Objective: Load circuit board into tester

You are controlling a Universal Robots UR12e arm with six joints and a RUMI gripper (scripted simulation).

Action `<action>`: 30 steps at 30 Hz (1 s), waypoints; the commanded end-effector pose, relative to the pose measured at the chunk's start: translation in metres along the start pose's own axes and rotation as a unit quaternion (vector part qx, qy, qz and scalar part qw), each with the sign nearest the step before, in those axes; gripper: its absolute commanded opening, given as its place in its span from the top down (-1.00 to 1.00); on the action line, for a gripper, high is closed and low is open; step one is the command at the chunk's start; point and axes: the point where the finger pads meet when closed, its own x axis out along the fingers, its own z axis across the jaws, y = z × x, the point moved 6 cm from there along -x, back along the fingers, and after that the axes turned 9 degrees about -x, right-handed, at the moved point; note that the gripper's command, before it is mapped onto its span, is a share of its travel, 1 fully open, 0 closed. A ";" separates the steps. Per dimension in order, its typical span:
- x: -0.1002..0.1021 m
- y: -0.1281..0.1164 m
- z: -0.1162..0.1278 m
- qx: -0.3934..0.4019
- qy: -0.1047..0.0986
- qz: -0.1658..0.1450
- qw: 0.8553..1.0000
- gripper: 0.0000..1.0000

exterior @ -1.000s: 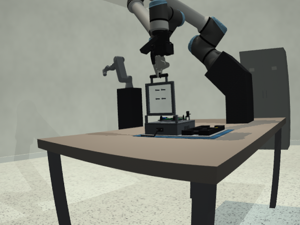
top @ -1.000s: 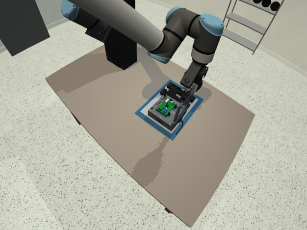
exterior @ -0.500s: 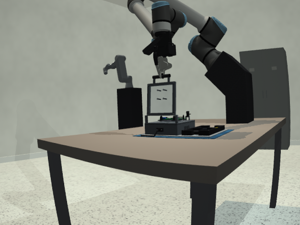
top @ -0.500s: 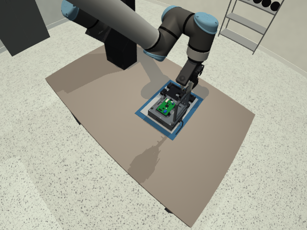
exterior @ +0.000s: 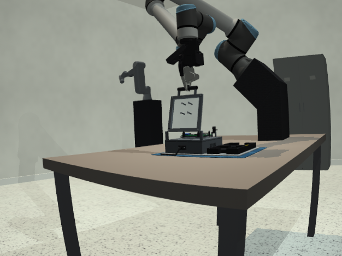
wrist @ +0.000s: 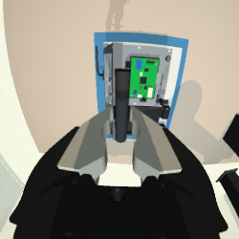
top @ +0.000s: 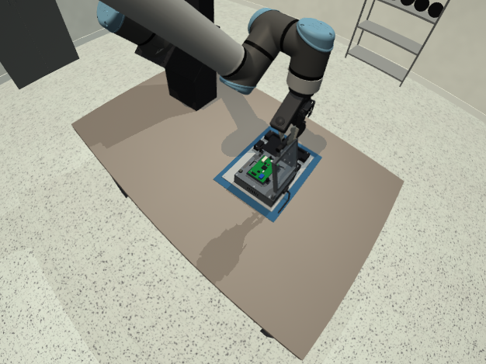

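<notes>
The green circuit board (top: 259,170) lies flat in the grey tester (top: 265,185), component side up; it also shows in the wrist view (wrist: 143,77). The tester's lid (exterior: 184,112) stands nearly upright, tilted a little over the tester. My gripper (exterior: 187,88) is shut on the lid's black handle bar (wrist: 121,105) at the lid's top edge. The black tray (exterior: 231,147) sits beside the tester on the blue mat (top: 267,173) and holds no board. I cannot make out the pins and the lone post clearly.
A black pedestal (exterior: 147,122) with a small grey arm stands behind the table. The robot's black base (exterior: 266,101) is at the table's back right. A metal shelf (top: 399,22) and a dark cabinet (exterior: 302,107) stand off the table.
</notes>
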 end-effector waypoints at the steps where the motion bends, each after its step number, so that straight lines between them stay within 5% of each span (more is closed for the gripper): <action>1: 0.007 -0.005 0.019 -0.002 -0.003 -0.002 1.000 1.00; 30: 0.034 -0.015 0.069 -0.003 -0.003 -0.002 1.000 1.00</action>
